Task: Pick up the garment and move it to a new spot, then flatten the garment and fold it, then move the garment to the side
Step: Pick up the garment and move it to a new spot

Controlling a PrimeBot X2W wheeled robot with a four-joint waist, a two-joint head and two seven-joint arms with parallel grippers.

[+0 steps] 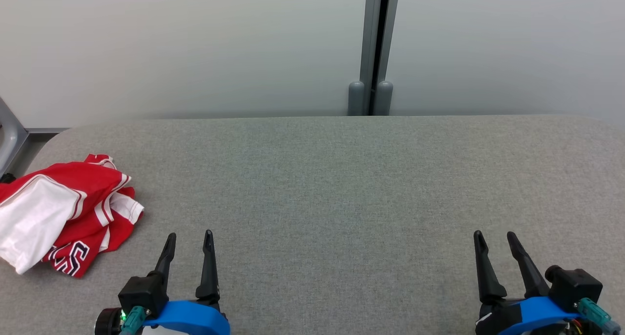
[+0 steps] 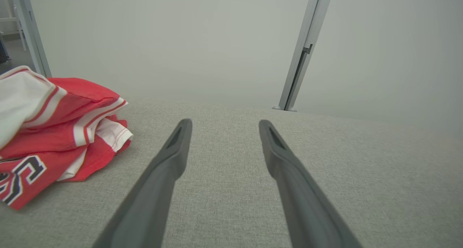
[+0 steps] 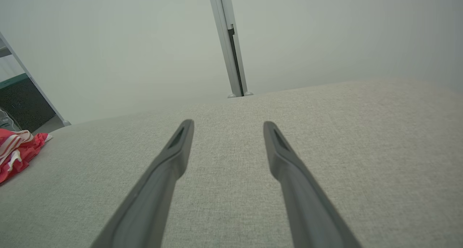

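A crumpled red garment (image 1: 68,213) with white panels, striped trim and dark outlined lettering lies bunched at the left edge of the tabletop (image 1: 332,178), a round-cornered surface of coarse grey weave. The left claw (image 1: 189,234), near it, is released, its long tapered matte-black fingers (image 1: 209,261) spread and empty. The right claw (image 1: 494,234), well apart to the right, is spread the same, grasping nothing. A grey metal post (image 1: 376,47) splits the smooth pale wall (image 1: 171,47) behind

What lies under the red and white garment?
The garment lies crumpled on the grey table, near its left edge. Its folds cover whatever is directly beneath, so nothing else can be confirmed there.
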